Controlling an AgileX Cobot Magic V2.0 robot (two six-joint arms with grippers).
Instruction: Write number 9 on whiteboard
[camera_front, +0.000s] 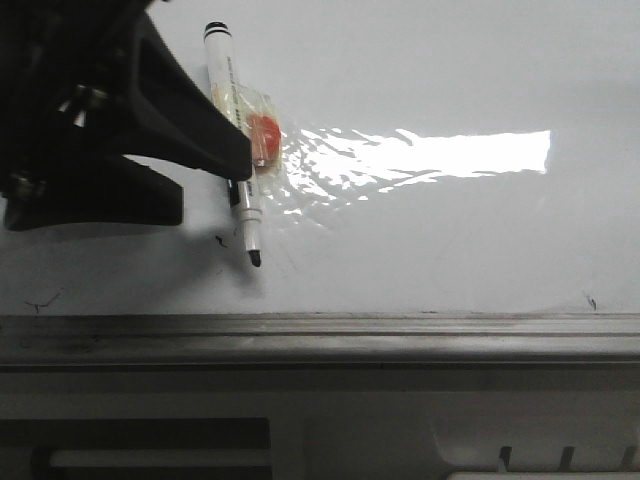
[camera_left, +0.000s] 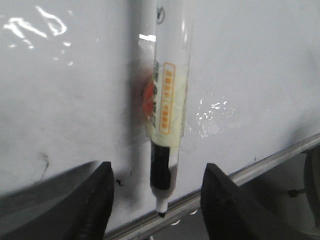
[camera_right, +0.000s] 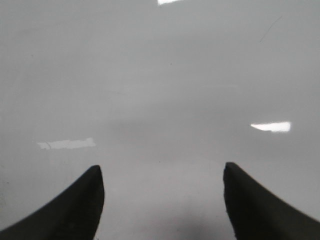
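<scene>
The whiteboard (camera_front: 450, 80) is glossy white, and no number 9 shows on it. A white marker (camera_front: 224, 75) with an orange label and clear wrap lies on the board, its bare black tip (camera_front: 256, 260) pointing at the ledge. My left gripper (camera_front: 205, 180) is open at the upper left, with one finger crossing over the marker's middle. In the left wrist view my left gripper (camera_left: 157, 166) straddles the marker (camera_left: 167, 100), both jaws wide of it. My right gripper (camera_right: 162, 169) is open and empty over bare board (camera_right: 160, 75).
A grey metal ledge (camera_front: 320, 330) runs along the board's near edge, also seen in the left wrist view (camera_left: 280, 157). Small black scuffs (camera_front: 222, 240) lie near the marker tip and at the right (camera_front: 590, 300). Bright glare (camera_front: 440, 155) sits mid-board.
</scene>
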